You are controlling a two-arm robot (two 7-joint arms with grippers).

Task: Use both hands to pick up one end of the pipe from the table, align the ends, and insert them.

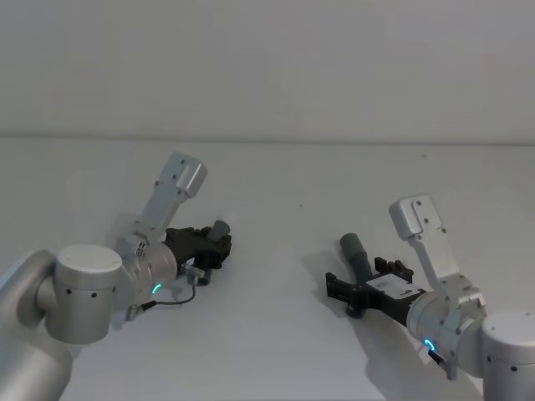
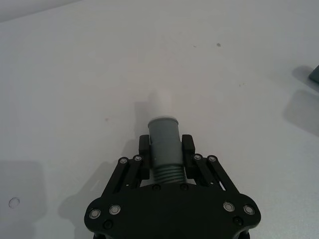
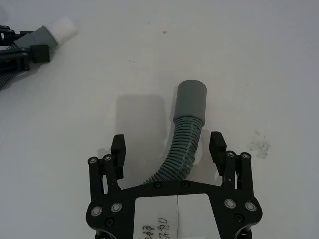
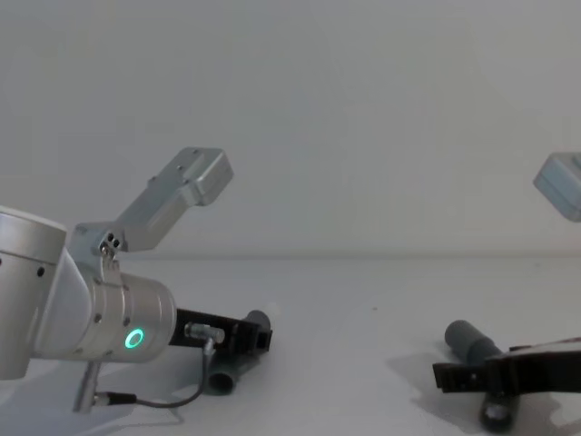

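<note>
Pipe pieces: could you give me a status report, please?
Left pincer shut on white-tipped piece. Right pincer open, straddling socket piece on table. Ends apart; nothing in the way.

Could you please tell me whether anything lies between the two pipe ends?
Nothing visible does. Only bare table lies between the whitish tip of the pipe piece gripped by the left tool and the grey socket collar of the other piece, which lies between the right tool's open fingers.
</note>
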